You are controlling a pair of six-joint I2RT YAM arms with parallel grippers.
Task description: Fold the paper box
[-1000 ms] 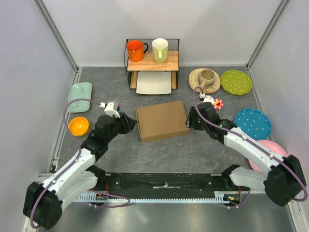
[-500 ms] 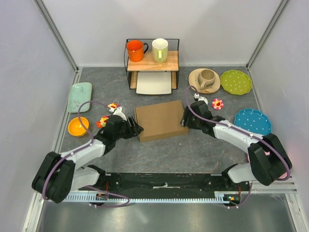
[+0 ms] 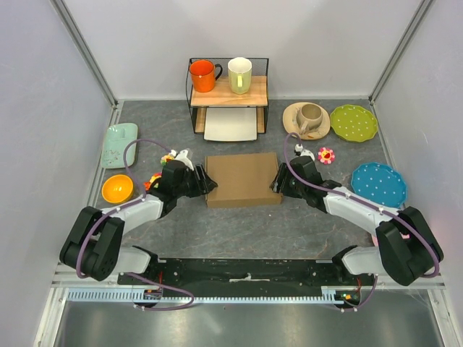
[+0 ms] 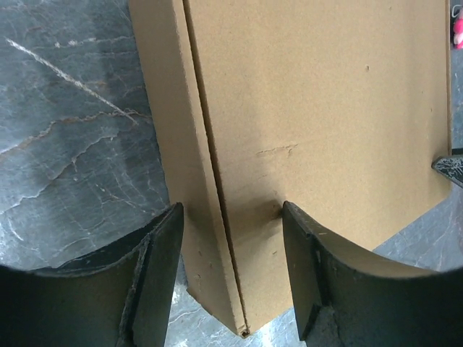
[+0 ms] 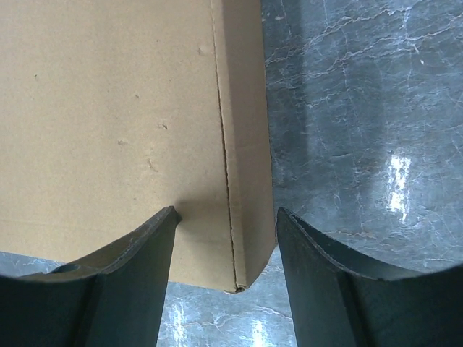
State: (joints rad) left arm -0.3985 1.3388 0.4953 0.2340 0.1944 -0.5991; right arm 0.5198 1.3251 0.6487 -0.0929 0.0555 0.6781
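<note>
**Both hands spread at opposite sides of the closed box**

Cardboard box [image 3: 243, 179] lies flat with the lid down in the middle of the desk [image 3: 239, 231], just in front of the wire rack [image 3: 228, 94].

Left hand [image 3: 205, 181] is at the box's left edge, right hand [image 3: 279, 181] at its right edge.

Left wrist view: fingers [image 4: 155, 267] spread. One is over the lid, the other beside the side wall over bare desk. The box edge sits between them, not pinched.

Right wrist view: same setup, fingers [image 5: 130, 267] spread, straddling the right edge near a corner. Cannot tell if any tip touches the cardboard.

Rack has an orange mug [image 3: 203, 74] and a pale yellow mug [image 3: 239, 74] on top, with a white tray [image 3: 231, 124] underneath.

Right of the rack are a tan cup [image 3: 310, 116] on a saucer and a green dotted plate [image 3: 354, 123]. A blue dotted plate [image 3: 378, 184] is near the right arm.

On the left side are a mint dish [image 3: 119, 144] and an orange bowl [image 3: 117, 189].

A flower toy [image 3: 326, 155] sits just behind the right hand.
</note>
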